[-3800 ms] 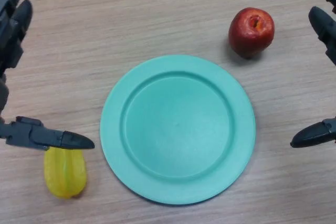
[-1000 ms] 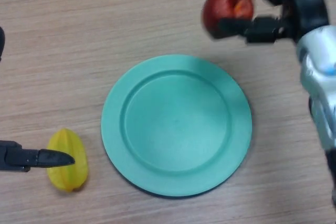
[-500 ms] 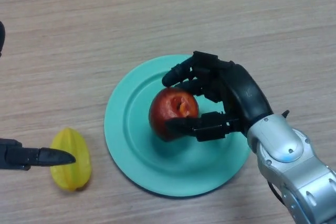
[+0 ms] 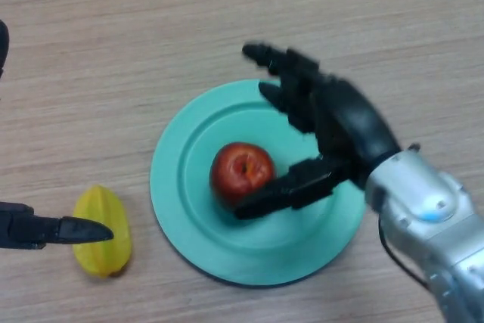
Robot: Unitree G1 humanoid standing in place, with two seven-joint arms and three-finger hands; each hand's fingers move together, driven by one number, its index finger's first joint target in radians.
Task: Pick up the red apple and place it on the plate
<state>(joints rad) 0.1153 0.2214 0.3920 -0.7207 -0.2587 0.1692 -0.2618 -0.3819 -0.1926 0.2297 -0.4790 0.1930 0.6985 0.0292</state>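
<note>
The red apple (image 4: 241, 172) sits upright on the middle of the teal plate (image 4: 181, 194). My right hand (image 4: 340, 130) is over the right part of the plate, just right of the apple. Its fingers are spread straight above and beyond the apple. Its thumb lies low by the apple's lower right side; I cannot tell if it touches. Nothing is in that hand. My left hand (image 4: 45, 230) shows only as a dark finger at the left edge, idle, over the table.
A yellow star fruit (image 4: 103, 231) lies on the wooden table (image 4: 113, 51) left of the plate, right by the tip of my left hand. My right forearm (image 4: 431, 225) crosses the lower right corner.
My right hand carried the apple from the far right over to the plate, set it down in the middle, and has now opened and drawn back a little. The left hand has stayed put.
</note>
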